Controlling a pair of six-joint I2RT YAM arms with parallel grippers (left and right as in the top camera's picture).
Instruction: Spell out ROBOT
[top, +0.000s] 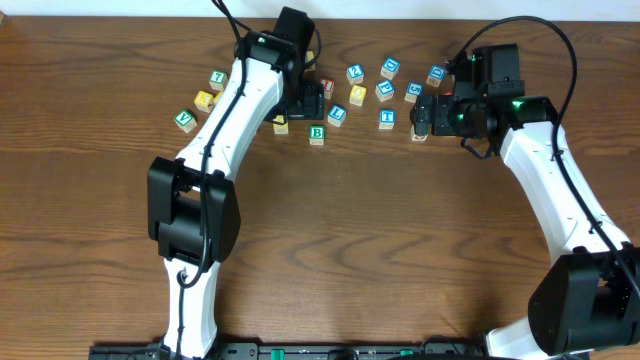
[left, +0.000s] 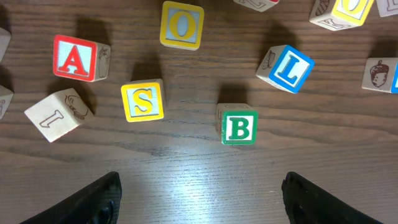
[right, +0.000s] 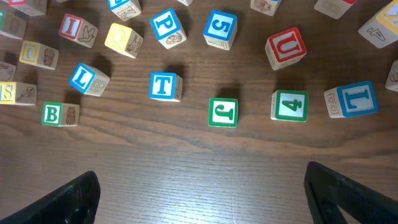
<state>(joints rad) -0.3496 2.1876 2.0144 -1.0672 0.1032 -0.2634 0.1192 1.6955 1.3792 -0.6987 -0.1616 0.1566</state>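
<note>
Lettered wooden blocks lie scattered across the far part of the table. My left gripper (top: 305, 103) (left: 200, 186) is open and empty, just short of a green B (left: 239, 127) (top: 317, 133), with a yellow S (left: 143, 101) and a yellow O (left: 181, 25) beyond it. My right gripper (top: 428, 112) (right: 202, 186) is open and empty, hovering before a blue T (right: 164, 86) (top: 387, 117) and a green J (right: 222, 112). The B also shows at the left of the right wrist view (right: 55, 114), with a yellow O (right: 121, 37) farther back.
Other blocks lie around: red A (left: 73, 58), blue L (left: 287, 67), green 4 (right: 289, 106), red U (right: 286, 47), blue P (right: 167, 26), blue 5 (right: 220, 28). A green V (top: 185, 121) lies at the far left. Bare wood table (top: 380, 250) stretches toward the front.
</note>
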